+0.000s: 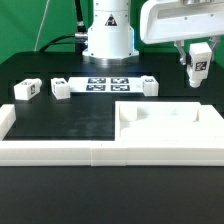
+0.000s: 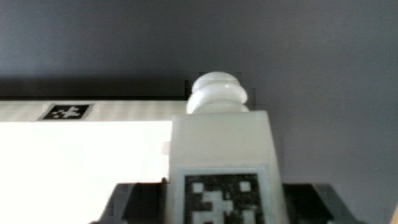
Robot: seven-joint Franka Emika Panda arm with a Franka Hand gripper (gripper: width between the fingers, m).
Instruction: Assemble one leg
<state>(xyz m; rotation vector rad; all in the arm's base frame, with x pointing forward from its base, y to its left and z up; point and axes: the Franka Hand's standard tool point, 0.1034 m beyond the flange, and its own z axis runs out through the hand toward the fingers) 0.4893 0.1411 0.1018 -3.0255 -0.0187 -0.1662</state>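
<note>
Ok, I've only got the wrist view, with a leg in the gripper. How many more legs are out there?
Observer: Three loose legs lie on the table, two at the exterior view's left of the marker board, one at its right.
Operator: And where's my gripper against that board?
Observer: The gripper, shut on the leg, sits further to the exterior view's right than all three loose legs.

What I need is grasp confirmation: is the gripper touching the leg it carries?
Touching. The wrist view shows the leg wedged between the gripper's black fingers, flush on both sides with no gap.
</note>
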